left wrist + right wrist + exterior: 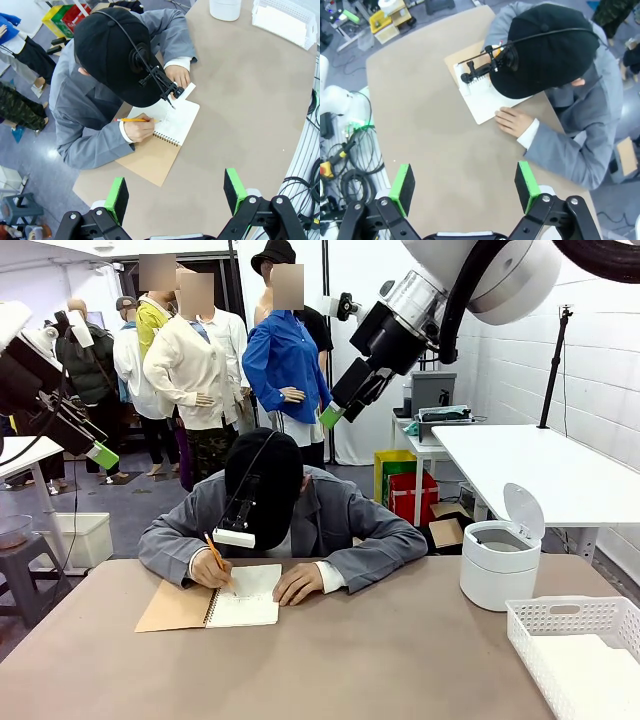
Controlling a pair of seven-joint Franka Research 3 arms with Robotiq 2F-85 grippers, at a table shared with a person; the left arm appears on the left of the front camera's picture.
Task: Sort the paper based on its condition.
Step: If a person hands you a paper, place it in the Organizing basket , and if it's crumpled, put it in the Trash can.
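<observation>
Right wrist view: right gripper spread wide, holding nothing, bare table beneath; the paper lies beyond its fingertips.

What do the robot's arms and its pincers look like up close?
Each arm is glossy white with rounded joints and a thick black cable looped at the top. The left gripper and right gripper are black, angular and bolted, each with two fingers faced in bright green pads.

White lidded bin beside white basket on table
</observation>
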